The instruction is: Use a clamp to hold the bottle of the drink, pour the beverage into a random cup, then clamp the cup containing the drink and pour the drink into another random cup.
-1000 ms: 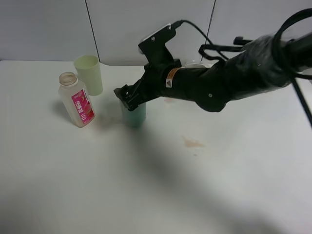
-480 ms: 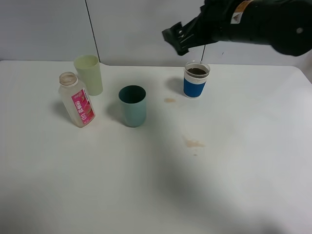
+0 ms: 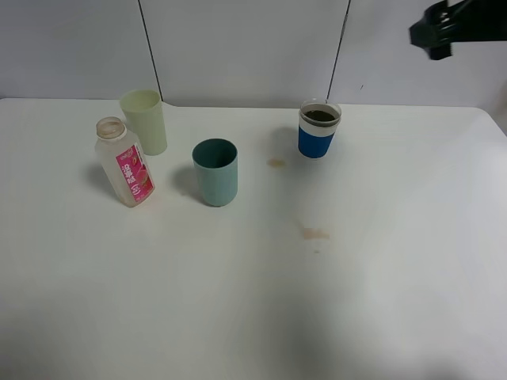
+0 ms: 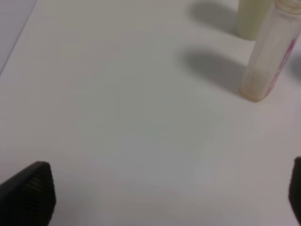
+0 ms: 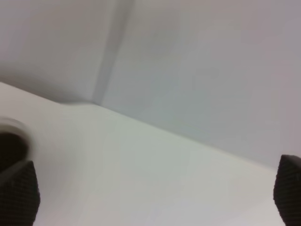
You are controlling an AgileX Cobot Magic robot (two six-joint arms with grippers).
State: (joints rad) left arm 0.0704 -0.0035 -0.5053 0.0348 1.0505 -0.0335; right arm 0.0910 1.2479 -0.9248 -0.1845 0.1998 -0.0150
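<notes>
The right hand [image 3: 434,32] is hanging spread and empty high above the bench [image 3: 380,261], while the bottle [image 3: 123,162] is standing upright beside the pale cup [image 3: 145,120], the left hand [image 4: 155,197] spread too.

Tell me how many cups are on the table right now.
3. A pale green cup stands behind the bottle, a teal cup stands mid-table, and a blue-banded cup holding dark drink stands farther right. None looks hidden.
</notes>
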